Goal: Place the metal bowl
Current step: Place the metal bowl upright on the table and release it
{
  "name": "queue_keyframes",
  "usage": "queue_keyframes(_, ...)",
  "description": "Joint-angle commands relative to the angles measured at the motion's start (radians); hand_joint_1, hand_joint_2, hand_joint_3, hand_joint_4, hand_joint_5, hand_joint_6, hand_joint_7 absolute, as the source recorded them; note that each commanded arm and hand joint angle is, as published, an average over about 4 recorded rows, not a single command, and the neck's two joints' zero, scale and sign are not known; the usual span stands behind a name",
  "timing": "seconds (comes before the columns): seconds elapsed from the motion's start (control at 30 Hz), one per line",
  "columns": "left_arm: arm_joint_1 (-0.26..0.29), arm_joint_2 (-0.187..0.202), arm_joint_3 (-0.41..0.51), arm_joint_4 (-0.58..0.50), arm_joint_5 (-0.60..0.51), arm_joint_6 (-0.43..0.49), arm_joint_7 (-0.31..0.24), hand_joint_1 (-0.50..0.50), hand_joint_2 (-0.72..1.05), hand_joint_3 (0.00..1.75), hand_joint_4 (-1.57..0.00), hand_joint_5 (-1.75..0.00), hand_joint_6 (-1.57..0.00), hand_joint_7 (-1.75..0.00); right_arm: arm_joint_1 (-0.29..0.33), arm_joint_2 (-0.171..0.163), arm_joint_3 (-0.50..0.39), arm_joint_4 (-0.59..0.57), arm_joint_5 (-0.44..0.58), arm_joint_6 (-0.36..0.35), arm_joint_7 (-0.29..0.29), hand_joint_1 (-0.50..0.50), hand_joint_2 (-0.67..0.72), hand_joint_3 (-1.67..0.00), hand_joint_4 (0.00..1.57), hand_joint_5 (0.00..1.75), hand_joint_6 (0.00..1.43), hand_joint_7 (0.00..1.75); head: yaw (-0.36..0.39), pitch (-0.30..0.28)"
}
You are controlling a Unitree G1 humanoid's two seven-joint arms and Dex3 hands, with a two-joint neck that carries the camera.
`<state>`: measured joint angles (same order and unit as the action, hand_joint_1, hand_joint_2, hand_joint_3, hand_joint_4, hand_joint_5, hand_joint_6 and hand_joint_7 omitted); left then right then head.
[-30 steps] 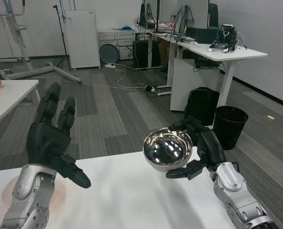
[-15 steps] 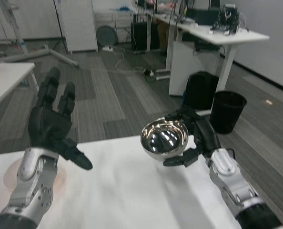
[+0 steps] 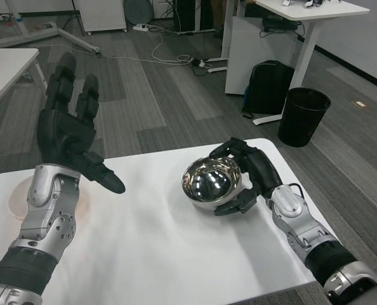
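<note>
While the right hand [image 3: 249, 175] grips the metal bowl [image 3: 212, 183] just above the table [image 3: 163, 254], the left hand [image 3: 68, 136] hovers spread and empty at the near left.

Right hand [image 3: 249, 175] grips the metal bowl [image 3: 211, 183] low over the white table [image 3: 169, 254] near its far right corner, left hand [image 3: 68, 136] raised with fingers spread, pale plate [image 3: 17, 200] at left, black bin [image 3: 303, 114] behind.
</note>
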<state>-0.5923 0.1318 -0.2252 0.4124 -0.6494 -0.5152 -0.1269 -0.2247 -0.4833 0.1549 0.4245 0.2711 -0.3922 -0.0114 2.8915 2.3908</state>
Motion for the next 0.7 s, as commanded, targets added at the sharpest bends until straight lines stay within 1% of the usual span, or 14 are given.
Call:
queue_keyframes(0.03,0.014,0.002,0.0,-0.016,-0.001,-0.006,-0.002,-0.5,-0.7,0.0,0.0,0.0,0.0,-0.21,0.01,-0.013,0.035,0.035,-0.011,-0.008,0.001,0.06,-0.41,-1.03,1.57,1.07,1.28,1.12,-0.003,0.002)
queue_keyframes(0.1,0.016,0.002,0.0,-0.018,-0.001,-0.005,-0.002,-0.5,-0.68,0.02,0.0,0.0,0.0,-0.21,0.01,-0.012,0.045,0.04,-0.01,-0.01,0.001,0.04,-0.41,-1.03,1.57,1.09,1.28,1.13,-0.007,0.004)
queue_keyframes(0.13,0.016,0.002,-0.001,-0.02,-0.001,-0.005,-0.002,-0.5,-0.66,0.02,0.0,0.0,0.0,-0.21,0.012,-0.012,0.051,0.043,-0.011,-0.011,0.005,0.02,-0.41,-1.03,1.57,1.14,1.27,1.15,-0.01,0.004)
queue_keyframes(0.2,0.018,0.002,-0.001,-0.024,-0.001,-0.005,-0.002,-0.5,-0.66,0.02,0.0,0.0,0.0,-0.21,0.016,-0.01,0.066,0.047,-0.012,-0.014,0.019,-0.06,-0.45,-1.11,1.53,1.28,1.2,1.22,-0.015,0.007)
queue_keyframes(0.27,0.019,0.003,-0.002,-0.027,-0.001,-0.005,-0.002,-0.5,-0.68,0.0,0.0,0.0,0.0,-0.21,0.018,-0.008,0.075,0.048,-0.013,-0.017,0.04,-0.12,-0.45,-1.19,1.44,1.41,1.11,1.29,-0.017,0.01)
queue_keyframes(0.3,0.019,0.004,-0.003,-0.028,-0.001,-0.005,-0.002,-0.5,-0.68,0.0,0.0,0.0,0.0,-0.21,0.018,-0.007,0.077,0.046,-0.013,-0.018,0.05,-0.15,-0.43,-1.19,1.35,1.45,1.03,1.34,-0.018,0.01)
queue_keyframes(0.37,0.019,0.005,-0.004,-0.03,-0.001,-0.005,-0.002,-0.5,-0.7,0.0,0.0,0.0,0.0,-0.21,0.021,-0.005,0.076,0.043,-0.014,-0.02,0.064,-0.21,-0.41,-1.19,1.13,1.58,0.8,1.47,-0.018,0.013)
queue_keyframes(0.4,0.019,0.005,-0.005,-0.031,-0.001,-0.005,-0.002,-0.5,-0.7,0.0,0.0,0.0,0.0,-0.21,0.022,-0.004,0.075,0.041,-0.014,-0.021,0.068,-0.25,-0.4,-1.15,0.98,1.62,0.62,1.52,-0.019,0.015)
queue_keyframes(0.43,0.019,0.006,-0.005,-0.032,-0.001,-0.005,-0.002,-0.5,-0.72,0.0,0.0,0.0,0.0,-0.21,0.023,-0.004,0.074,0.04,-0.014,-0.023,0.072,-0.28,-0.37,-1.07,0.87,1.65,0.49,1.54,-0.019,0.017)
queue_keyframes(0.47,0.019,0.006,-0.005,-0.033,-0.001,-0.005,-0.002,-0.5,-0.72,0.0,0.0,0.0,0.0,-0.21,0.024,-0.003,0.071,0.037,-0.013,-0.025,0.077,-0.3,-0.34,-0.99,0.79,1.65,0.39,1.54,-0.02,0.019)
queue_keyframes(0.5,0.019,0.007,-0.005,-0.034,-0.002,-0.005,-0.002,-0.5,-0.7,0.0,0.0,0.0,0.0,-0.21,0.024,-0.002,0.069,0.034,-0.012,-0.027,0.081,-0.32,-0.29,-0.87,0.69,1.62,0.26,1.54,-0.02,0.022)
queue_keyframes(0.57,0.021,0.009,-0.005,-0.035,-0.003,-0.005,-0.003,-0.5,-0.66,0.02,0.0,0.0,0.0,-0.21,0.028,-0.001,0.059,0.028,-0.006,-0.031,0.091,-0.34,-0.24,-0.71,0.57,1.55,0.16,1.52,-0.021,0.025)
queue_keyframes(0.63,0.021,0.012,-0.005,-0.035,-0.003,-0.005,-0.003,-0.5,-0.68,0.02,0.0,0.0,0.0,-0.21,0.031,0.002,0.048,0.021,0.002,-0.035,0.097,-0.39,-0.16,-0.52,0.39,1.38,0.06,1.38,-0.022,0.029)
queue_keyframes(0.7,0.02,0.013,-0.005,-0.035,-0.007,-0.005,-0.005,-0.5,-0.68,0.0,0.0,0.0,0.0,-0.21,0.032,0.006,0.04,0.016,0.011,-0.044,0.1,-0.42,-0.05,-0.32,0.21,1.14,0.0,1.17,-0.023,0.035)
